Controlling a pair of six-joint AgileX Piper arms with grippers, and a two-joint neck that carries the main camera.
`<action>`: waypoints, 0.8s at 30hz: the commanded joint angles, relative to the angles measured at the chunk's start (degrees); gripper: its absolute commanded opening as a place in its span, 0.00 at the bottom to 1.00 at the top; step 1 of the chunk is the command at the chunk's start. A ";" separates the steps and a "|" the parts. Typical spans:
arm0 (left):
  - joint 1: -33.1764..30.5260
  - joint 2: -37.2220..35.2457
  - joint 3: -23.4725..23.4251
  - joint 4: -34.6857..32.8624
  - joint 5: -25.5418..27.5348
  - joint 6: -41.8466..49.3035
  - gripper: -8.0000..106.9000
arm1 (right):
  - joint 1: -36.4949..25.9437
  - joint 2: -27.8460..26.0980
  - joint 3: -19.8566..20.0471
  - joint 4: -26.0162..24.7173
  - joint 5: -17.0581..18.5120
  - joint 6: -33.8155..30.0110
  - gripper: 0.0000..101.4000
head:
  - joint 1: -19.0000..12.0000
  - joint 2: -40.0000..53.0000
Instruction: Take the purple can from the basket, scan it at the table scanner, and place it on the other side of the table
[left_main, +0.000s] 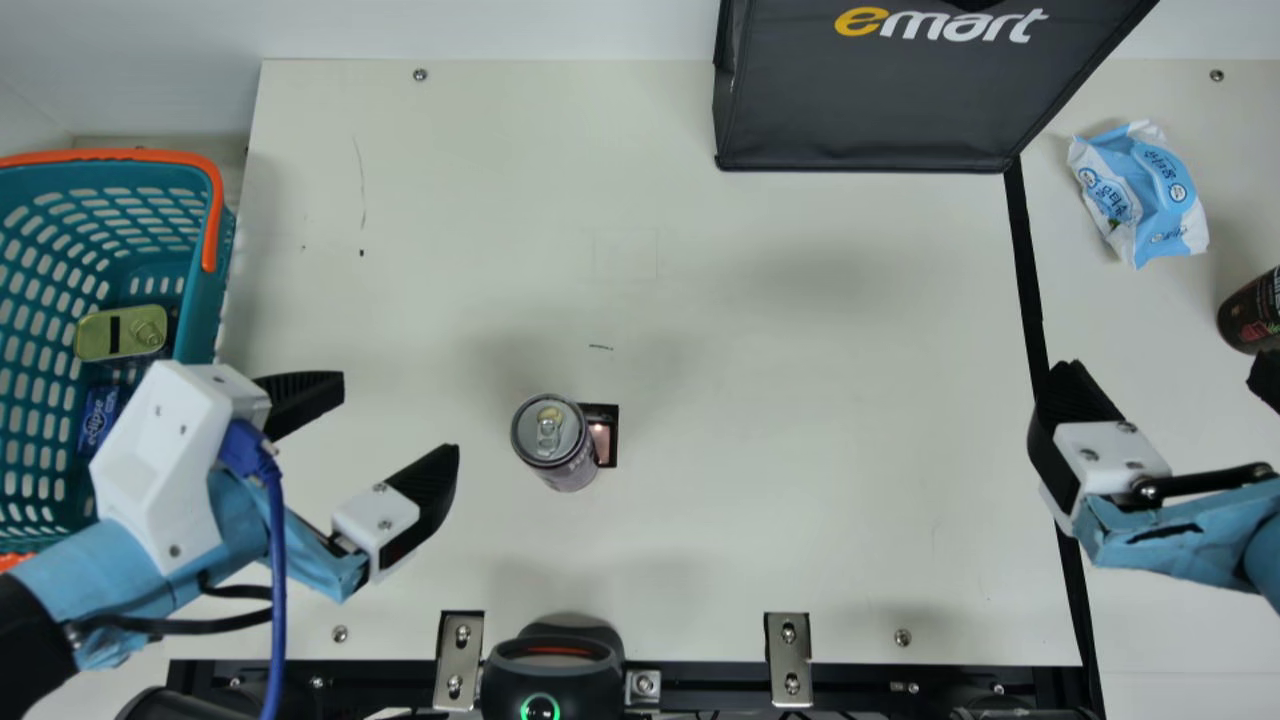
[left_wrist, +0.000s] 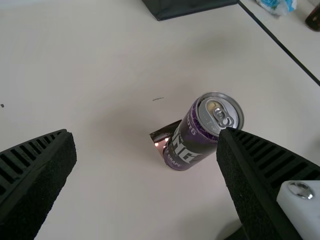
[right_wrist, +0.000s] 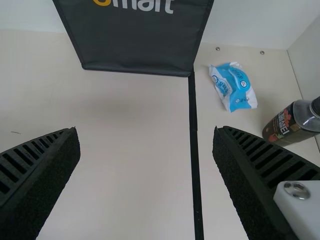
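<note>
The purple can (left_main: 555, 440) stands upright on the table at the left edge of the small dark scanner window (left_main: 606, 436), partly covering it. My left gripper (left_main: 385, 430) is open to the can's left, apart from it, with nothing between its fingers. In the left wrist view the purple can (left_wrist: 192, 135) stands beyond the open left gripper (left_wrist: 146, 150), close to one finger's outline. My right gripper (left_main: 1165, 380) is open over the right side; in the right wrist view the right gripper (right_wrist: 146, 150) holds nothing. The teal basket (left_main: 205, 300) is at the far left.
A gold tin (left_main: 122, 333) and a blue pack (left_main: 98, 418) lie in the basket. A black bag (left_main: 860, 100) stands at the back. Blue-white wipes (left_main: 1140, 192) and a dark bottle (left_main: 1255, 312) are at the right. A black device (left_main: 553, 670) sits at the front edge.
</note>
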 joint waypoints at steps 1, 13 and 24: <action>-1.72 0.61 -0.42 3.27 -1.26 -6.36 0.85 | 0.00 0.00 0.00 0.00 0.00 0.00 0.94 | -1.66 0.18; -13.75 6.18 -4.34 19.99 -7.19 -29.86 0.85 | 0.00 0.00 0.00 0.00 0.00 0.00 0.94 | -1.66 0.18; -26.21 11.53 -8.37 37.12 -8.18 -52.76 0.85 | 0.00 0.00 0.00 0.00 0.00 0.00 0.94 | -1.66 0.18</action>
